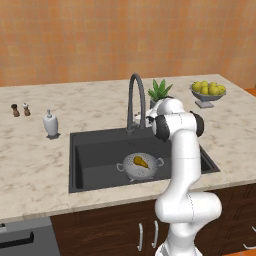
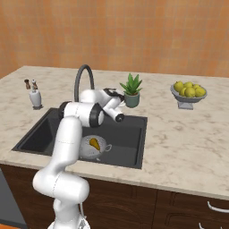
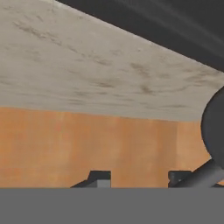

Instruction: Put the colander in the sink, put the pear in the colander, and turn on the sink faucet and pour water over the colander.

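Pear [image 1: 141, 161] yellow-orange inside silver perforated colander [image 1: 131, 168].

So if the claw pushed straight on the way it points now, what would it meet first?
Probably the orange wall beyond the counter. The claw looks across bare counter toward it, with the faucet just off to one side; depth is hard to judge.

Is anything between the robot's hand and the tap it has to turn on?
Nothing visible. The gripper is up by the sink faucet, behind the sink. The pear already lies in the colander.
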